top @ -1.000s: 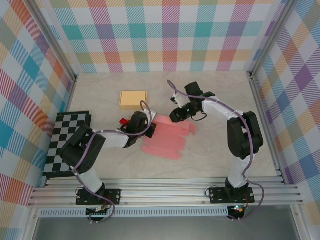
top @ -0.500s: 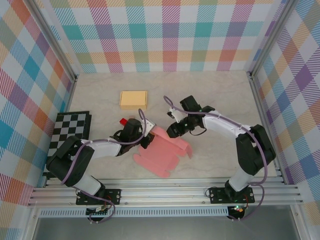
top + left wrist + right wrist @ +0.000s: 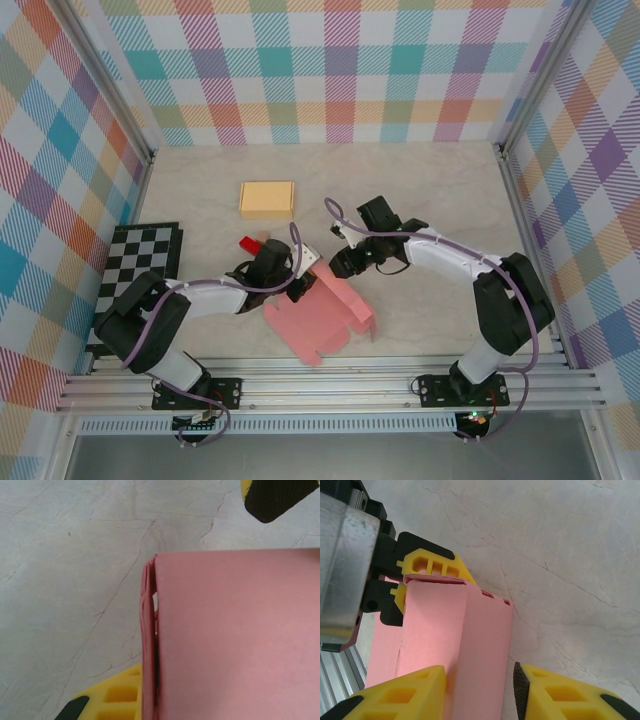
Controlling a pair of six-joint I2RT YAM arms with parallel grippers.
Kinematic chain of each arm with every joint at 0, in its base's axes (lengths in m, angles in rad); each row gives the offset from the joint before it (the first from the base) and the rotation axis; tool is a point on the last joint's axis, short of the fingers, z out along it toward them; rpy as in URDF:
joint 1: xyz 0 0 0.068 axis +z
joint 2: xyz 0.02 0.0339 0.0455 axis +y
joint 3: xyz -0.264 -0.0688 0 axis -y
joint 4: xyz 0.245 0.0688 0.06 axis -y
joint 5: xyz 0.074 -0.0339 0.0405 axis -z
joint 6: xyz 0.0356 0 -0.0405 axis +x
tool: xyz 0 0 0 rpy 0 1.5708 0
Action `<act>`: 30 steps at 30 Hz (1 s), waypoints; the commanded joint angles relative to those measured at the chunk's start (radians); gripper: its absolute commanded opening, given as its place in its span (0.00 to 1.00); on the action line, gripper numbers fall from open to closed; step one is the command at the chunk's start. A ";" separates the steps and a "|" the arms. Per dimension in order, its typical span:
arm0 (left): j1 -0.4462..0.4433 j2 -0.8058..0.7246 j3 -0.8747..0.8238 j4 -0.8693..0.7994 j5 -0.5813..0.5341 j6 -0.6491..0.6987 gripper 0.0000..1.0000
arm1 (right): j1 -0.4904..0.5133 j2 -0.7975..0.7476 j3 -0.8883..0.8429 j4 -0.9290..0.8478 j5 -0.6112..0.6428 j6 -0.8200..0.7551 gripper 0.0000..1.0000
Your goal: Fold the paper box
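Box: pink paper box blank [image 3: 322, 318], part-folded, lies on the pale marbled tabletop [image 3: 440, 200] between the 2 grippers, toward the arms' side. One panel seems to stand up along its R edge, rest approx flat.
L gripper [image 3: 300, 286]: jaws closed down on the far-left edge of the pink sheet. R wrist view shows the doubled paper edge pinched between L's yellow fingers [image 3: 434, 564].
R gripper [image 3: 336, 268]: jaws part open, straddling a narrow pink panel w/ small slots at its end. Pads not pressing, nothing gripped.
Step (my read): raising/creasing a side panel while L anchors the sheet.
How to do it well: L pinch firm & low so the blank can't slide. R should close on the panel near its crease line, not at the free tip, then swing it over in an arc. A straight pull would prob bow or tear the paper. Go slow; thin card likely springs back, so press the crease before letting go.
Risk: sheet may pivot about the L pinch; slots could snag a fingertip.
Progress: early, most flaps look unfolded.
Writing/brands: none readable on box or grippers.
Others: flat tan cardboard box [image 3: 267, 198] well apart at back; b/w checkered mat [image 3: 135, 265] at L; small red item [image 3: 250, 243] by L arm, can't tell what. No legible marks on any.
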 commanded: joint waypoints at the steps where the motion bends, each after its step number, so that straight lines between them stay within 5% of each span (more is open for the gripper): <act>1: -0.036 0.033 0.010 -0.018 -0.036 0.021 0.10 | 0.013 -0.011 -0.029 0.013 0.043 0.018 0.42; 22: -0.089 0.081 0.005 -0.002 -0.077 0.071 0.09 | 0.014 -0.069 -0.061 -0.014 -0.018 0.098 0.43; 30: -0.089 0.120 -0.020 0.116 -0.132 -0.063 0.38 | 0.008 -0.062 -0.137 0.016 -0.016 0.086 0.41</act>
